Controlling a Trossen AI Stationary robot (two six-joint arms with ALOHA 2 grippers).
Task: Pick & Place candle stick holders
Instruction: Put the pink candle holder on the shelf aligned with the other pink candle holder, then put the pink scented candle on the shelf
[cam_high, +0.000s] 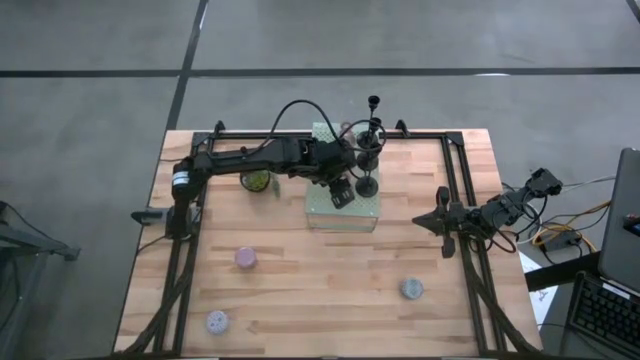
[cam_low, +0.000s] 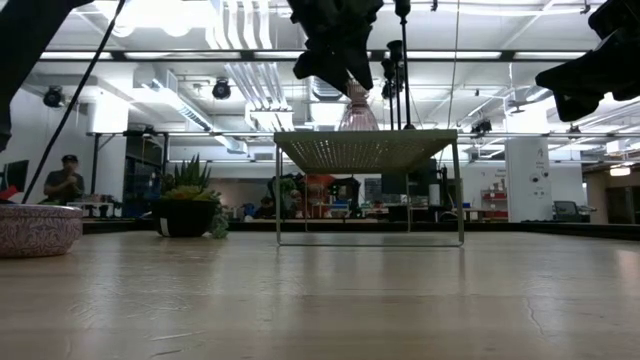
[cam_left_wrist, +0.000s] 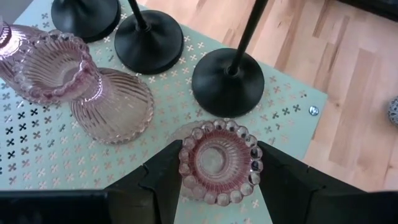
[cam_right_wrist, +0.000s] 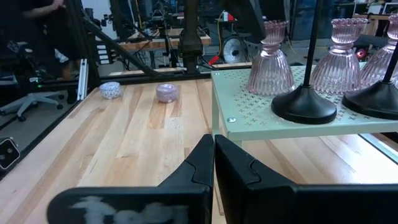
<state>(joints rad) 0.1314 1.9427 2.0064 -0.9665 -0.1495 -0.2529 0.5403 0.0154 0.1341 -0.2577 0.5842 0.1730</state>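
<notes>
Left gripper (cam_left_wrist: 219, 163) over pale green perforated block (cam_left_wrist: 37, 155), fingers clamped on one pink glass holder (cam_left_wrist: 220, 162). Two more pink holders (cam_left_wrist: 112, 102) and three black slim-stemmed holders (cam_left_wrist: 227, 81) stand on block. Three pale low holders (cam_high: 246, 258) scattered on table (cam_high: 320, 290). Right gripper (cam_right_wrist: 212, 155) closed, empty, waiting at table's right edge.

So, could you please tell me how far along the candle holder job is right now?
Well under way. Black holders and pink glass holders already stand on the pale green perforated stand. In hand: the left gripper holds a pink holder over the stand. Left: three small holders on the table, such as the lavender one. The right gripper waits shut at the table's right edge.
</notes>
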